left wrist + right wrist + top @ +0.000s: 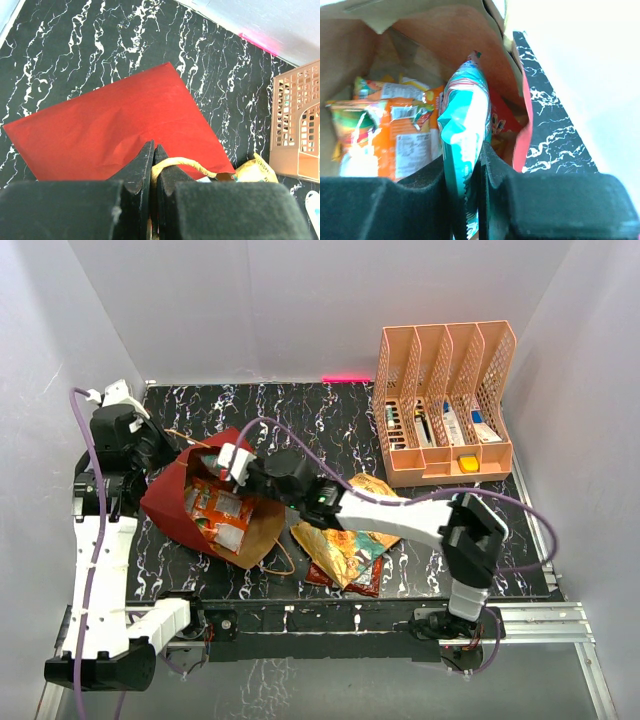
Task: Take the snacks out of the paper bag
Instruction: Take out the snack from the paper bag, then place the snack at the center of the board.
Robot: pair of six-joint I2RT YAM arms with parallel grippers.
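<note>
The dark red paper bag [175, 502] lies tilted on the black marbled table, its brown mouth facing the near right. My left gripper [153, 149] is shut on the bag's twisted handle [200, 167], at the bag's far left edge [172, 447]. My right gripper [222, 472] reaches into the mouth and is shut on a teal-green snack packet [465, 115]. Orange packets [395, 140] and a red one [500, 122] lie inside beside it. Outside the bag, a gold-yellow packet [345, 540] lies over a red one [368, 578].
A peach file organiser [443, 405] holding pens and tubes stands at the back right. White walls close in the left, back and right sides. The loose packets lie under my right forearm, near the table's front edge [330, 602].
</note>
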